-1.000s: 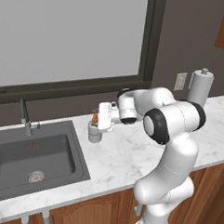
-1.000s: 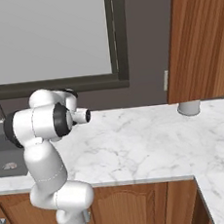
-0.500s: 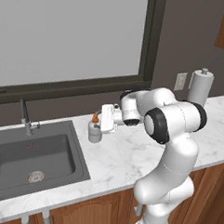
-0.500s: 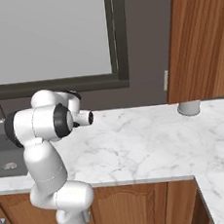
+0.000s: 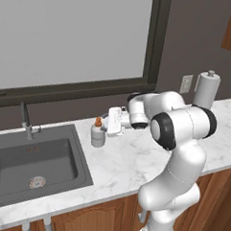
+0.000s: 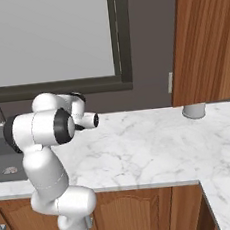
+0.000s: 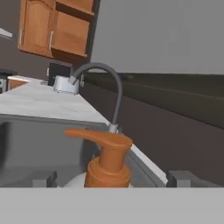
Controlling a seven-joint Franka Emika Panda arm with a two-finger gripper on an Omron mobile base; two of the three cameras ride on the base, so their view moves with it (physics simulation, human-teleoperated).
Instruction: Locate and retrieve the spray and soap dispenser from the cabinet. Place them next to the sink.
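The soap dispenser (image 5: 97, 135), pale with an orange pump, stands upright on the marble counter just right of the sink (image 5: 84, 160). My gripper (image 5: 106, 126) is open, level with the pump and slightly to its right, with nothing held. In the hand view the orange pump (image 7: 107, 159) rises between my two spread fingertips (image 7: 43, 178), with the sink basin (image 7: 39, 140) and faucet (image 7: 109, 83) behind it. The brown wooden wall cabinet (image 6: 204, 37) hangs at the upper right. The spray is out of view.
A slim grey faucet (image 5: 26, 120) stands behind the basin. A tall white paper-towel roll (image 5: 206, 89) stands at the counter's back right, with a wall outlet (image 5: 186, 83) beside it. A large dark-framed window (image 5: 68, 38) runs along the wall. Bare marble counter (image 6: 150, 148) stretches right.
My hand has drawn back a little to the right, away from the soap dispenser, with the jaws wide. The dispenser has stayed in place on the counter.
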